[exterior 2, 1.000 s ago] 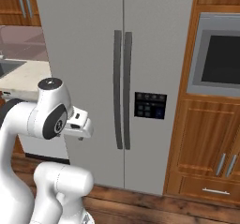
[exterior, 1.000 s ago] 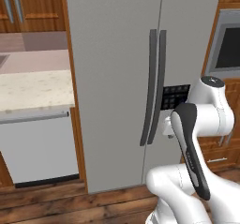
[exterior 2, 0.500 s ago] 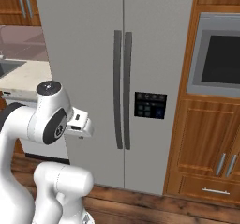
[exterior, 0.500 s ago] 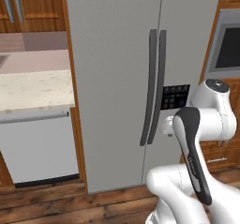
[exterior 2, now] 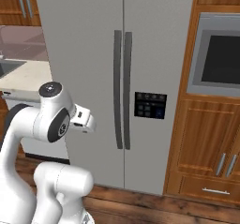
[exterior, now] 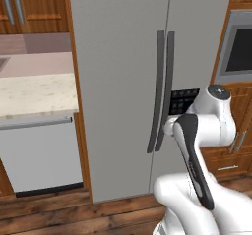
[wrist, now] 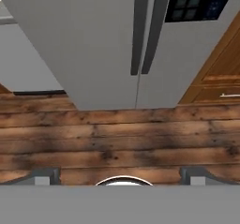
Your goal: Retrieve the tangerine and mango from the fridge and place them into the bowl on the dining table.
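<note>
The fridge (exterior: 118,72) stands straight ahead, tall and light grey, with both doors shut and two long dark handles (exterior: 162,91) meeting at the centre seam. It is seen again in the right base view as the fridge (exterior 2: 93,54), and its lower part is the fridge (wrist: 93,45) in the hand view. The tangerine and mango are hidden behind the shut doors. The bowl and the dining table are out of view. My gripper (wrist: 119,176) points down at the wooden floor in front of the fridge, open wide with nothing between its fingertips (wrist: 44,175).
A beige counter (exterior: 37,94) over a white appliance (exterior: 42,155) sits left of the fridge. A wall oven (exterior 2: 220,59) and wooden cabinets (exterior 2: 201,143) stand to its right. A dark control panel (exterior 2: 150,105) is on the right door. Wooden floor (wrist: 117,138) lies below.
The arm's upper joint has shifted slightly. The fridge doors stay shut and the jaws stay open.
</note>
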Robot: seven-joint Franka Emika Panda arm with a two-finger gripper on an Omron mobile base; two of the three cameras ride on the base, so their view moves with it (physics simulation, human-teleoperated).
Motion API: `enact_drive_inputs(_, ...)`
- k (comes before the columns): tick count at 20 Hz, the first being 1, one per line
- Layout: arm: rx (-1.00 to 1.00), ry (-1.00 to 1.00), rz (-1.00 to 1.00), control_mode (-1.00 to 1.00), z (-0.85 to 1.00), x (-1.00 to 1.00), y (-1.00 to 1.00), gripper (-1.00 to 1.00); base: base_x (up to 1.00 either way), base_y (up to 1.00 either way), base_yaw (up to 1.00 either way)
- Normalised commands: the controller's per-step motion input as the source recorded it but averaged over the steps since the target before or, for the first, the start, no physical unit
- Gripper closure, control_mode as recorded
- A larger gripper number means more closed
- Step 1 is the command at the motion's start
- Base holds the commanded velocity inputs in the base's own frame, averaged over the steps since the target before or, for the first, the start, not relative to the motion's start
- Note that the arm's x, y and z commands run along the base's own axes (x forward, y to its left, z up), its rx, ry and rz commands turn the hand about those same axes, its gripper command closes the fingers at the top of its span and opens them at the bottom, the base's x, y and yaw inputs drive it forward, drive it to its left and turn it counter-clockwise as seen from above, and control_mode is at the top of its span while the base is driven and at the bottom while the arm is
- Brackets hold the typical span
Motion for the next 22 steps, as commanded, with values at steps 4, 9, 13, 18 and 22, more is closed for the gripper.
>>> enact_drive_inputs(4, 0.00, 0.00, -0.10, -1.00, 0.00, 0.59, 0.00, -1.00, 0.00, 0.00, 0.00)
enact_drive_inputs(9, 0.00, 0.00, -0.08, -1.00, 0.00, 0.62, 0.00, -1.00, 0.00, 0.00, 0.00)
enact_drive_inputs(13, 0.00, 0.00, -0.02, -1.00, 0.00, 0.55, -0.01, -1.00, 0.00, 0.00, 0.00)
enact_drive_inputs(18, 0.00, 0.00, 0.00, -1.00, 0.00, 0.54, 0.00, -1.00, 0.00, 0.00, 0.00)
enact_drive_inputs(22, 0.00, 0.00, 0.00, -1.00, 0.06, 0.50, -0.08, -1.00, 0.00, 0.00, 0.00)
